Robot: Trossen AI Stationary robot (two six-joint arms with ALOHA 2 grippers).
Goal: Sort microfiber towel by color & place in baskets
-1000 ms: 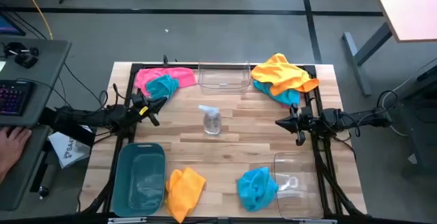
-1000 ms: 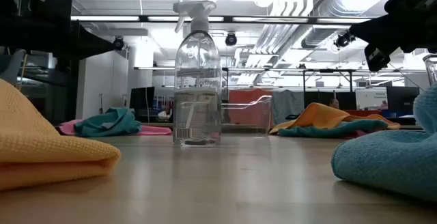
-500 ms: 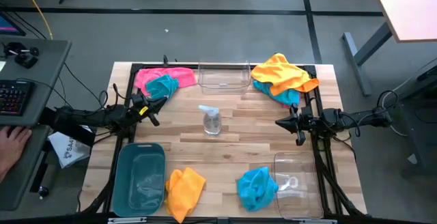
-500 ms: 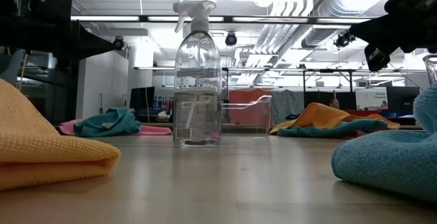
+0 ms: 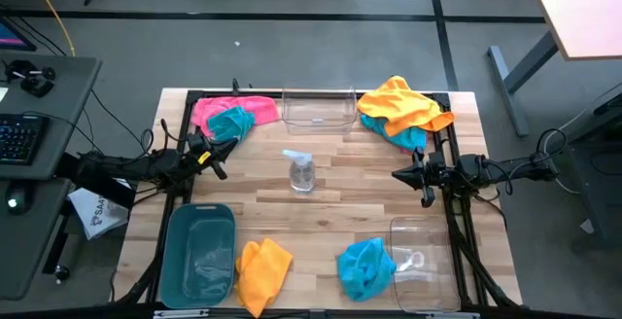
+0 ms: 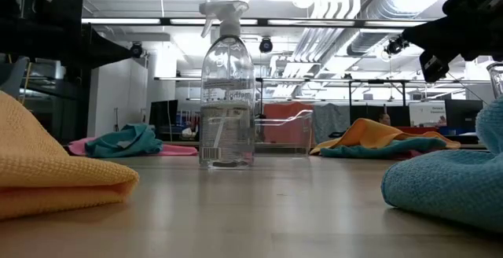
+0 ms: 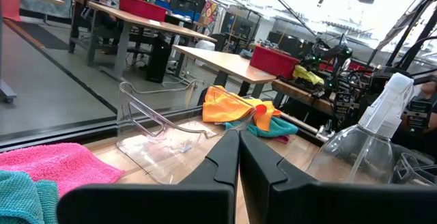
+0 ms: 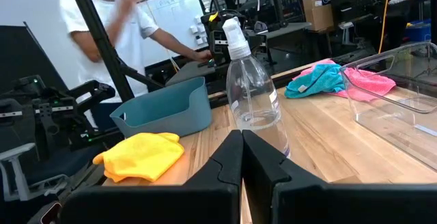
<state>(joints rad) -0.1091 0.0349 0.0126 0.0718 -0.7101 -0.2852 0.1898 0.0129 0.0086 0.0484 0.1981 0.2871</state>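
Note:
A pink towel [image 5: 220,108] with a teal towel [image 5: 231,122] on it lies at the far left. A yellow towel [image 5: 400,105] over a teal one [image 5: 410,138] lies at the far right. Another yellow towel [image 5: 262,270] and a teal towel [image 5: 364,266] lie near the front edge. A clear basket [image 5: 318,110] stands at the far middle, a teal basket [image 5: 199,253] at the near left, a clear basket [image 5: 421,259] at the near right. My left gripper [image 5: 222,157] hovers shut at the left side; my right gripper [image 5: 397,175] hovers shut at the right side.
A clear spray bottle [image 5: 301,172] stands upright in the table's middle, between the two grippers. A person [image 8: 109,19] stands beyond the table's left side. Bare wood lies around the bottle and along the middle strip.

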